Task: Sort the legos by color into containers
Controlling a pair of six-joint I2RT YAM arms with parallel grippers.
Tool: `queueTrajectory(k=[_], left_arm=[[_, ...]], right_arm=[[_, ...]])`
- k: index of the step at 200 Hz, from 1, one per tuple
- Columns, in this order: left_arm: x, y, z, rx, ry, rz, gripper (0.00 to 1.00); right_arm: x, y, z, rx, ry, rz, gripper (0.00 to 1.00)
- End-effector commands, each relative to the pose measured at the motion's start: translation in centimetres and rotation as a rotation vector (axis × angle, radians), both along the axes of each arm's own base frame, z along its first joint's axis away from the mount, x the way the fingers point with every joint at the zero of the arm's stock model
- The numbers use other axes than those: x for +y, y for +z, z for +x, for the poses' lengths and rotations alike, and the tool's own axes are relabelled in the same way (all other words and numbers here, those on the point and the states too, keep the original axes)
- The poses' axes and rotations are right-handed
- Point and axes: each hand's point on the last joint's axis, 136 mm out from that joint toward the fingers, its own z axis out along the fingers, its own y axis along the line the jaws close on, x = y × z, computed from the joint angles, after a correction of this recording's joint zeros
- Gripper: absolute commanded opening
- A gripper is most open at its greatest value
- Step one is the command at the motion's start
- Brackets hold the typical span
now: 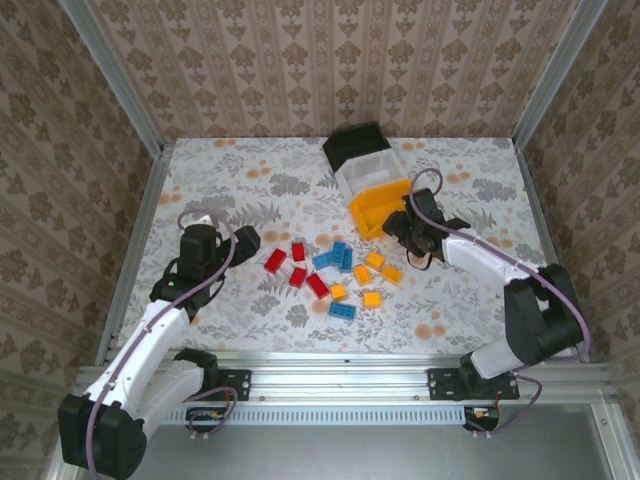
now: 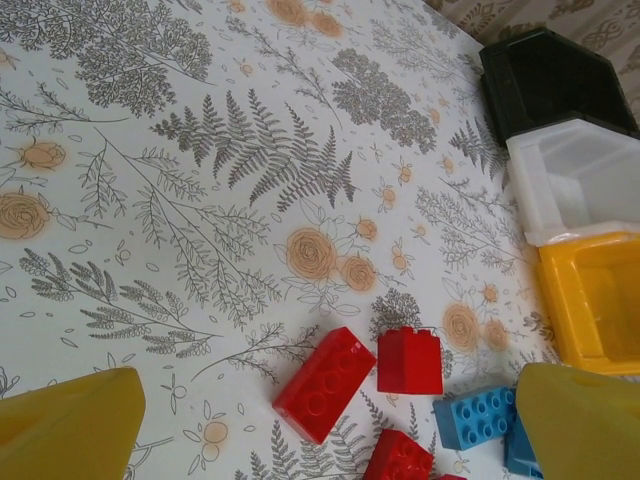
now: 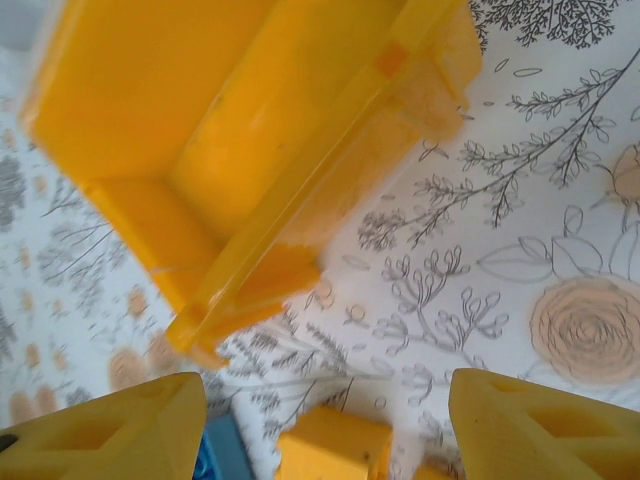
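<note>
From above: legos strewn mid-frame, containers in a row above centre. Left wrist: left gripper spread wide, red bricks at bottom centre. Right wrist: right gripper parted, yellow brick at bottom between its fingers, yellow bin upper left.

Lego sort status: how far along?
Done: nothing visibly. The yellow bin and white bin look empty; black bin too dark to tell.
In hand: right end effector part open beside the yellow bin; left end effector open to the left of the red bricks.
Left: the whole pile on the table.
</note>
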Motion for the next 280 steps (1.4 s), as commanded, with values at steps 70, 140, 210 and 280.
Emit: queueTrajectory(k=[70,140,210,280], left_arm=[[-0.4,-0.4,-0.7,0.010,-0.034,0.019,0.98],[0.1,-1.0,-1.3,0.017,-0.020,0.028,0.98],[0.3,-1.1,-1.3,0.020,-0.021,0.049,0.99],[0.1,-0.4,-0.9,0.012,-0.036,0.060,0.99]], right_arm=[[-1.3,-1.1,5.5,0.023,-0.071,-0.006,0.61],[-1.5,-3.2,5.6,0.074,0.001,-0.092,0.34],[-2.8,-2.5,7.0,0.083,0.177,-0.316,0.20],[-1.4,-3.0,12.0,0.090,0.426,-0.407,0.19]])
